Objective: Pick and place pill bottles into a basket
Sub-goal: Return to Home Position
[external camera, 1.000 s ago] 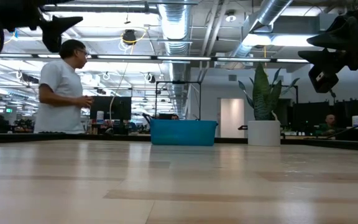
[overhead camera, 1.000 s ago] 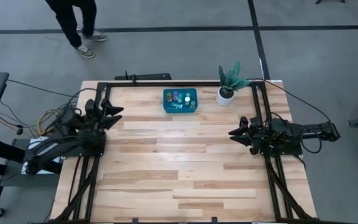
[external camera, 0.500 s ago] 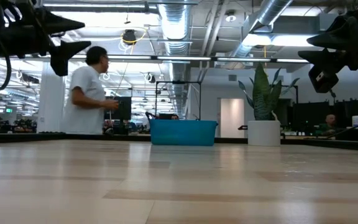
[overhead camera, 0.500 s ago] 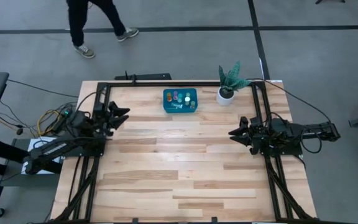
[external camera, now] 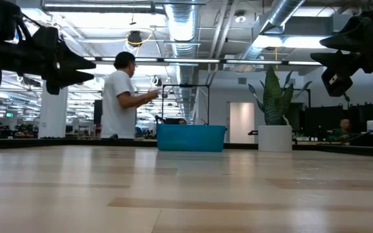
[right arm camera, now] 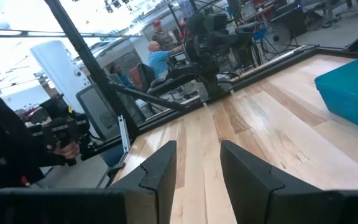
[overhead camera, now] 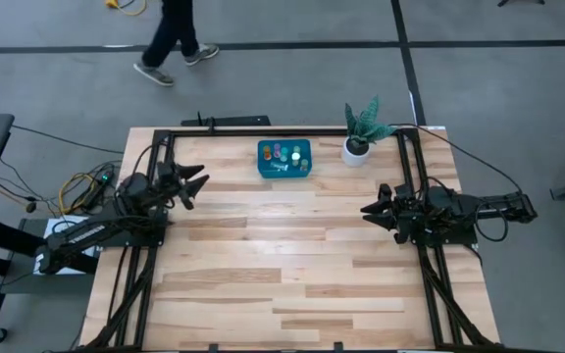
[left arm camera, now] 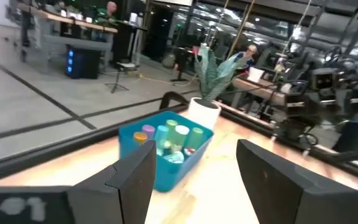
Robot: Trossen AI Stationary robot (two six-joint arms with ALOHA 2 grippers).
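Note:
The teal-blue basket (overhead camera: 283, 158) stands at the table's far edge, a little left of the white plant pot. Several small pill bottles (overhead camera: 281, 153), orange, green, pink and pale, stand inside it; they also show in the left wrist view (left arm camera: 169, 134). My left gripper (overhead camera: 196, 181) is open and empty above the table's left side, pointing toward the basket (left arm camera: 173, 168). My right gripper (overhead camera: 368, 211) is open and empty above the table's right side, pointing toward the table's left. No bottle shows on the bare table.
A potted plant (overhead camera: 359, 132) in a white pot stands at the far right, next to the basket. A black frame (overhead camera: 224, 123) runs along the table's far edge and sides. A person (external camera: 122, 97) walks on the floor beyond the far edge.
My left gripper has gone toward the table's right, closer to the basket, and has come a little lower. The person behind the table has walked toward the right.

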